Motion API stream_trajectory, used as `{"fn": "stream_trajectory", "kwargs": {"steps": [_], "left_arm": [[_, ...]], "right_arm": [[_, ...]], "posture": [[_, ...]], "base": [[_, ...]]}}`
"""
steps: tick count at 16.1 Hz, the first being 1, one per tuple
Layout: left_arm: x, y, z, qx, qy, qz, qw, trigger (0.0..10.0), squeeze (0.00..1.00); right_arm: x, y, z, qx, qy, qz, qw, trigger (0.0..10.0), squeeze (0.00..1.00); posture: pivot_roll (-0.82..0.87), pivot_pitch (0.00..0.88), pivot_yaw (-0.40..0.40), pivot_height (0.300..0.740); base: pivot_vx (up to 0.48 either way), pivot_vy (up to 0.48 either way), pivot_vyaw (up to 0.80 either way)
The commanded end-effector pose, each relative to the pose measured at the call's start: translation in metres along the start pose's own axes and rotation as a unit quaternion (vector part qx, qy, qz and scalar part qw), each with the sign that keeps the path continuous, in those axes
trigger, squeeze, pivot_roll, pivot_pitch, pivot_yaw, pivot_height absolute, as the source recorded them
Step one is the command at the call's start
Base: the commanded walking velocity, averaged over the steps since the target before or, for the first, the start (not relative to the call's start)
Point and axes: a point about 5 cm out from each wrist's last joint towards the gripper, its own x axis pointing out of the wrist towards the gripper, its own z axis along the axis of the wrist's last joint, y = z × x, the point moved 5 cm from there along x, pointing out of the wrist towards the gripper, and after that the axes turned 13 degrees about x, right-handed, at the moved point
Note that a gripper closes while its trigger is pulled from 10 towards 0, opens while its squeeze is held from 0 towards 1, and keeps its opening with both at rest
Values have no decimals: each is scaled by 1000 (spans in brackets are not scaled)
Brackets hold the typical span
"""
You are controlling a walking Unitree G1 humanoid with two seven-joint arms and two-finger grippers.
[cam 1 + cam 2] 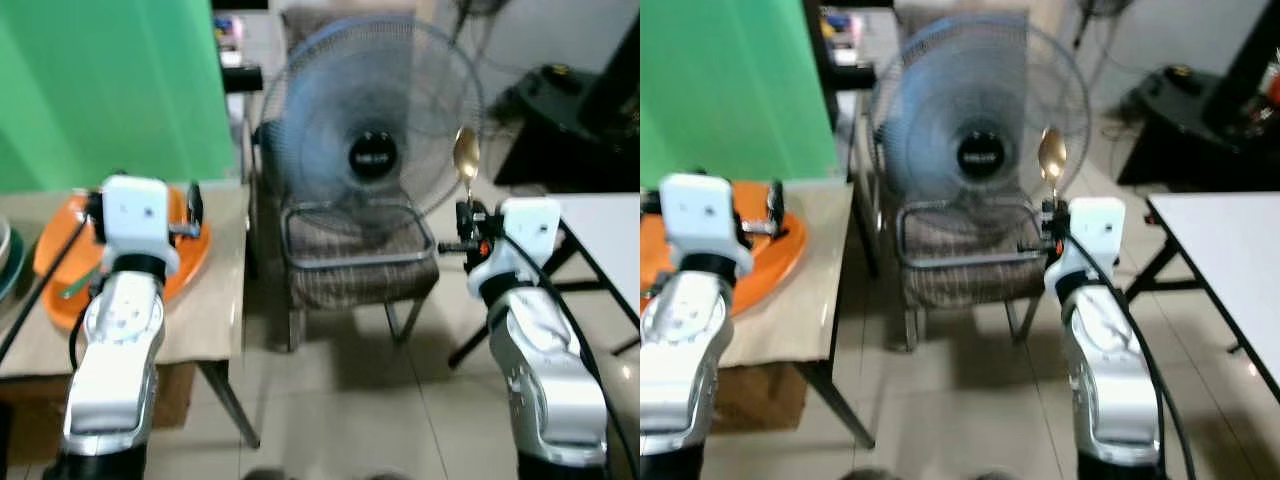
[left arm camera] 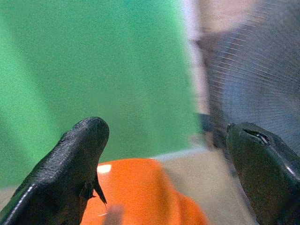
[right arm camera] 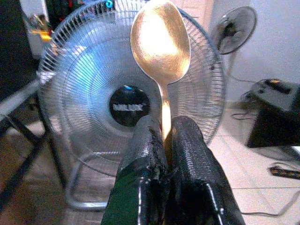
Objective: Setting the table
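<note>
- The right tool (image 3: 161, 136) is clamped tight on the handle of a gold spoon (image 3: 160, 42), its two black fingers (image 3: 143, 154) pressed together around the stem.
- The spoon stands upright above the fingers, bowl at the top — in the head views it sits in mid-air in front of the big floor fan (image 1: 372, 130), between the two surfaces.
- The fan rests on a chair (image 1: 355, 255) straight ahead of the robot.
- The left tool (image 2: 164, 154) is spread wide with nothing between its fingers; it hangs over the beige surface (image 1: 215, 300) on the robot's left, above an orange plate (image 1: 190, 262).
- A green panel (image 1: 110, 80) stands behind that surface.
- A white surface (image 1: 1230, 260) lies to the robot's right — well apart from the spoon.
</note>
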Motion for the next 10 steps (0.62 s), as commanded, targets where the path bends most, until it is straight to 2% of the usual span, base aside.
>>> {"fn": "stream_trajectory", "kwargs": {"steps": [1, 2, 4, 5, 6, 9, 10], "left_arm": [[0, -10, 0, -7, 2, -31, 999, 10000, 0], [-4, -15, -6, 3, 5, -61, 998, 10000, 0], [-6, -16, -8, -9, 11, -66, 998, 10000, 0], [-9, -19, -9, -17, 17, -74, 997, 10000, 0], [-10, -23, -10, -27, 20, -83, 996, 10000, 0], [-6, -32, -9, -27, 20, -99, 994, 10000, 0], [-7, -35, -8, -32, 13, -97, 995, 10000, 0]], "right_arm": [[-2, -6, 2, -14, -7, -8, 1000, 10000, 0], [-6, -12, 2, -31, -8, -22, 999, 10000, 0], [-17, -23, -6, -10, 10, -37, 999, 10000, 0], [-20, -37, -9, 1, 0, -83, 997, 10000, 0], [-21, -42, -12, 9, 5, -105, 994, 10000, 0], [-21, -35, -7, 3, 8, -94, 996, 10000, 0], [-28, -30, -6, -4, 12, -77, 997, 10000, 0]], "posture": [[154, 0, -10, 740], [149, 0, -9, 740], [158, 0, -8, 740], [156, 0, -3, 740], [146, 0, 3, 740], [101, 0, 25, 740], [90, 0, 31, 740]], "base": [[0, 0, -800], [0, 0, -800], [0, 0, -800], [0, 0, -800], [0, 0, -800], [0, 0, -788], [0, 0, -775]]}}
